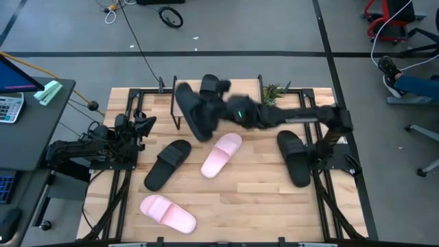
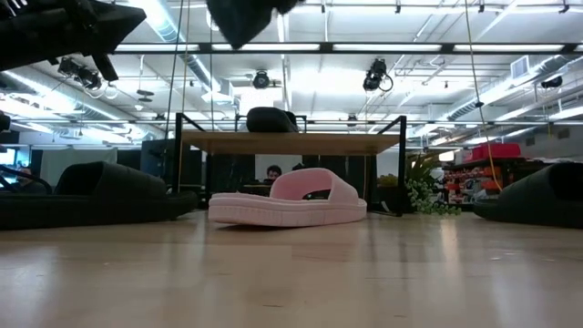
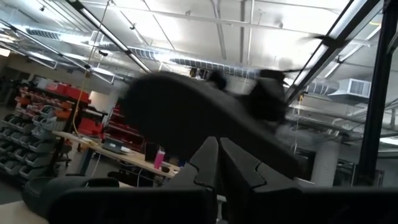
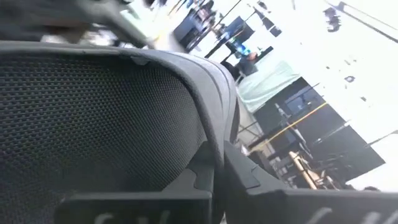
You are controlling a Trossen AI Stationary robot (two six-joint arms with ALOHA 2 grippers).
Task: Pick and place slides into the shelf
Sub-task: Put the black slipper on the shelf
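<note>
My right gripper reaches across from the table's right side. It is shut on a black slide, held high above the table by the left end of the shelf. The held slide also shows at the top of the low view. A second black slide lies on the shelf's top board. On the table lie two black slides and two pink slides. My left gripper waits shut at the table's left side. My right gripper pinches a curved rim of the black slide between its two fingers. A mesh-textured face lies to one side of the fingers. The fingers come roughly level from the table's right. The slide is lifted clear and tilted.
The shelf stands at the table's far middle, with a small green plant at its right end. The pink slide in the middle lies just near of the shelf. A desk with a calculator stands off the table's left.
</note>
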